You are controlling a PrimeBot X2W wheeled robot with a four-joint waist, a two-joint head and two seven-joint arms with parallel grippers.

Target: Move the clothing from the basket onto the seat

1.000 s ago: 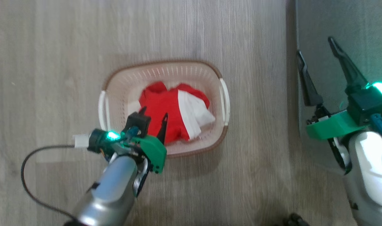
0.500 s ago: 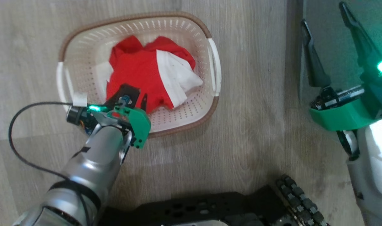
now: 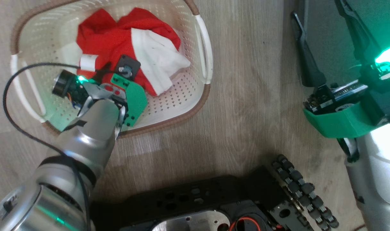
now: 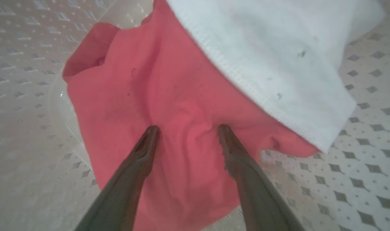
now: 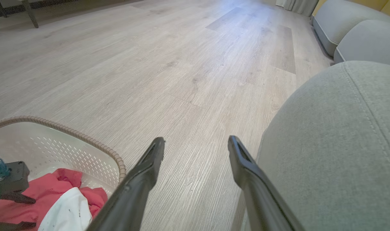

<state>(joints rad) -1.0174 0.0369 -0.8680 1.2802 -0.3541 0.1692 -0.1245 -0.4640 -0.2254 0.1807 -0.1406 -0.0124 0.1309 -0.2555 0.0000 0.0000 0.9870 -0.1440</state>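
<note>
I can read no words, numbers or brand marks on anything before me. The pale patch [image 3: 68, 52] inside the basket [image 3: 203, 48], just beside the clothing [image 3: 111, 38], is too blurred for me to make out any print.

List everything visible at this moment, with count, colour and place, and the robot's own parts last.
clothing: one heap, pieces not separable, red with white, inside the basket
basket: one, cream with brown rim and white handles, on the floor
seat: one, grey, to the robot's right of the basket
further cushions: two, grey, beyond the seat
floor: one, pale wood-look planks, under everything
left gripper: one, dark fingers, open, tips on the red fabric in the basket
right gripper: one, dark fingers, open, above the floor beside the seat
robot base: one, black, bottom edge of the head view
</note>
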